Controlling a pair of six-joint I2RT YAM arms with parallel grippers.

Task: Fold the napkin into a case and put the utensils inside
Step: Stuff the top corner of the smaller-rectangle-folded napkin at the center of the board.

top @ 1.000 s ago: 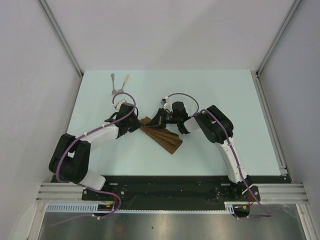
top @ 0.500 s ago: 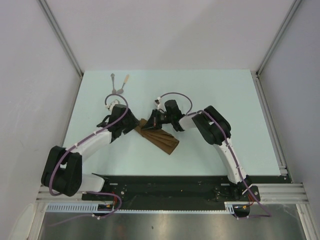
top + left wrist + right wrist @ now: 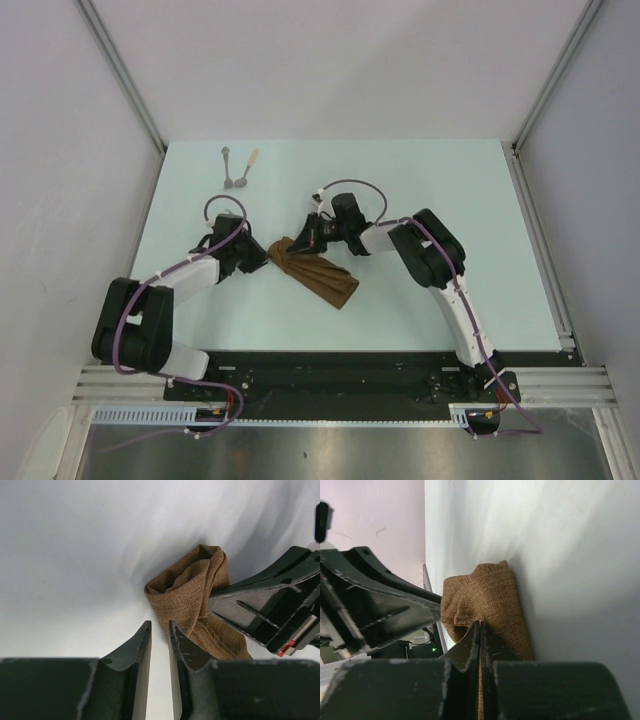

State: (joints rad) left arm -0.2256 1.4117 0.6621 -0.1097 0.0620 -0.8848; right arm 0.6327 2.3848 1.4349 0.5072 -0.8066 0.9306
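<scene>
The brown napkin (image 3: pixel 318 273) lies as a narrow folded strip running diagonally at mid-table, its far-left end bunched up. My right gripper (image 3: pixel 301 243) is shut on that raised end; the wrist view shows cloth (image 3: pixel 490 595) pinched between its jaws (image 3: pixel 480 624). My left gripper (image 3: pixel 263 256) sits just left of the bunched end (image 3: pixel 192 592). Its jaws (image 3: pixel 159 626) stand a narrow gap apart with only bare table between them, and the right finger (image 3: pixel 185 650) rests beside the cloth. The two utensils (image 3: pixel 237 168) lie side by side at the far left of the table.
The pale table (image 3: pixel 450 200) is walled by white panels on three sides. A metal rail (image 3: pixel 540 250) runs along its right edge. The black base bar (image 3: pixel 330 368) lies along the near edge.
My left gripper opened and let go of the napkin's end, drew back a little to the left, and its jaws have narrowed again. My right gripper barely moved, holding the cloth.
</scene>
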